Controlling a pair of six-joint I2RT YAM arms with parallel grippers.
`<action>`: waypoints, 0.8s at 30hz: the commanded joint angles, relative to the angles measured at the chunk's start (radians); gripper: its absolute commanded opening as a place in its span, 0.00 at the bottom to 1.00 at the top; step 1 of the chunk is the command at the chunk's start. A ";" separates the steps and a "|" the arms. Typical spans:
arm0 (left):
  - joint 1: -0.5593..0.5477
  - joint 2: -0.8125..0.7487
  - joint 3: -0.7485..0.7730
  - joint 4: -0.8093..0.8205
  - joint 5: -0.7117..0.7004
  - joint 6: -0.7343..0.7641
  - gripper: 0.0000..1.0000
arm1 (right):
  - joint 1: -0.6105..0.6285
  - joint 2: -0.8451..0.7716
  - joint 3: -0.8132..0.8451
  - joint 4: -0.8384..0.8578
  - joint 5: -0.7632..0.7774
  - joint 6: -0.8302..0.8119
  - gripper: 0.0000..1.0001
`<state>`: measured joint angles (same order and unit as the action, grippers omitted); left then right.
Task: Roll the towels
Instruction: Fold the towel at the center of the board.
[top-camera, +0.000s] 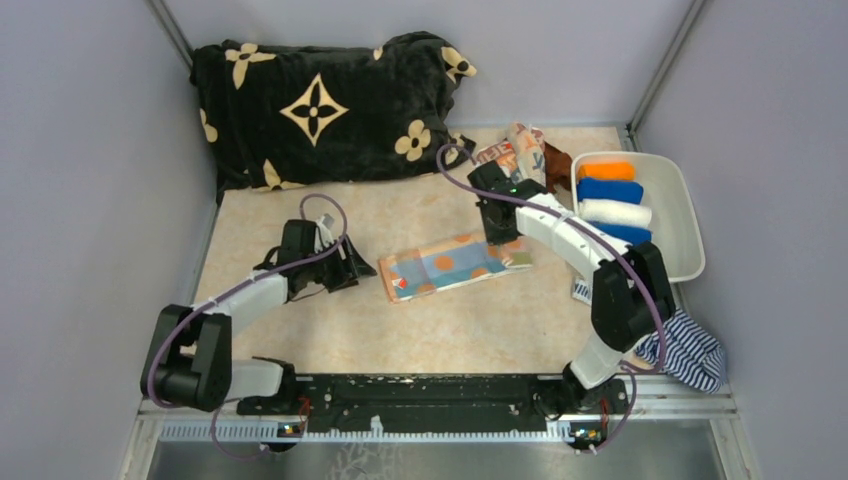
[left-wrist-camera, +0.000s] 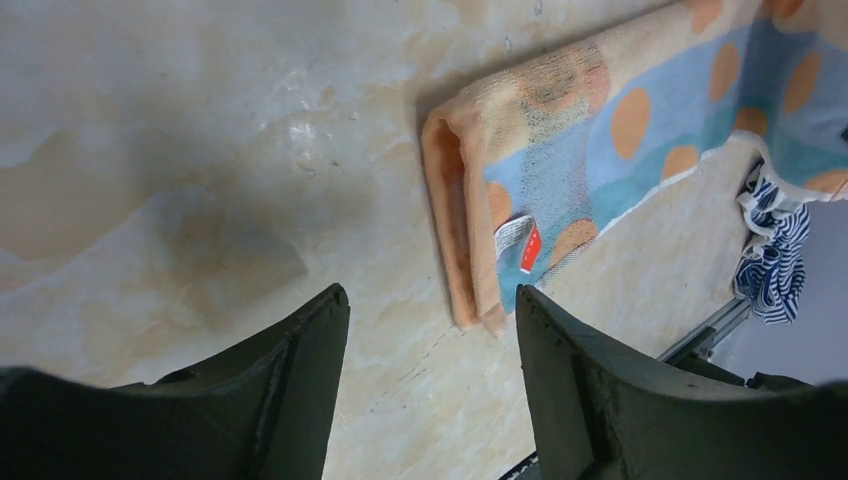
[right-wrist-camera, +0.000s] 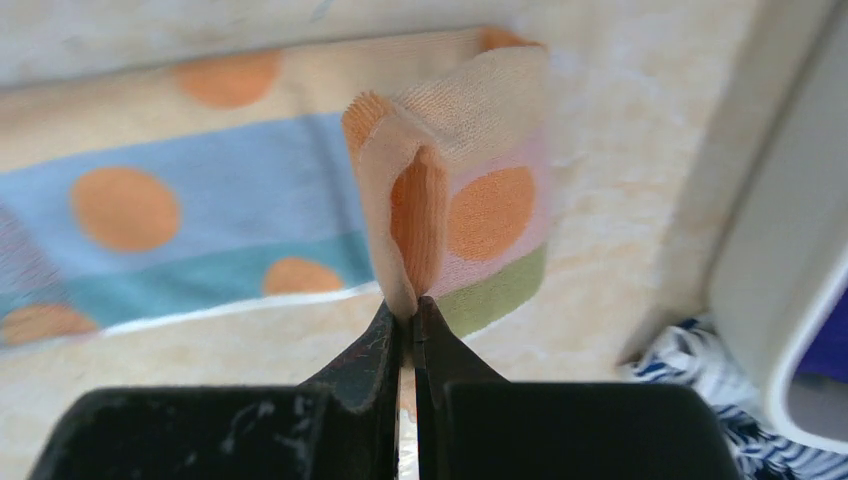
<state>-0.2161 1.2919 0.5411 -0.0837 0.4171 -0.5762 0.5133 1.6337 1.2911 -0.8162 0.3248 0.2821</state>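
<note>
Beige tabletop (top-camera: 450, 335), grey walls. Blanket (top-camera: 320, 110): far left, out of way. Left gripper (left-wrist-camera: 430, 310): jaws apart, empty, just left of towel (top-camera: 450, 268), folded strip mid-table. Right gripper (right-wrist-camera: 405, 310): pinching right end, edge raised. Advice: turn edge over tight and square, then roll leftward. Bin (top-camera: 683, 190) with rolls (top-camera: 610, 200): back right; striped cloth (top-camera: 690, 350): near right; mind elbow.

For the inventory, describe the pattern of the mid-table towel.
The towel: orange dots on peach, blue, green bands; best in right wrist view.
</note>
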 joint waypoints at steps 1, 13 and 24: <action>-0.052 0.055 -0.027 0.145 0.005 -0.075 0.67 | 0.102 -0.001 0.073 0.019 -0.139 0.052 0.00; -0.122 0.192 -0.034 0.266 -0.003 -0.122 0.51 | 0.273 0.183 0.186 0.090 -0.252 0.157 0.00; -0.152 0.237 -0.044 0.300 -0.007 -0.131 0.30 | 0.342 0.261 0.257 0.136 -0.333 0.217 0.00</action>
<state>-0.3546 1.5093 0.5148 0.2058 0.4198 -0.7113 0.8303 1.8900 1.4853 -0.7387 0.0387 0.4530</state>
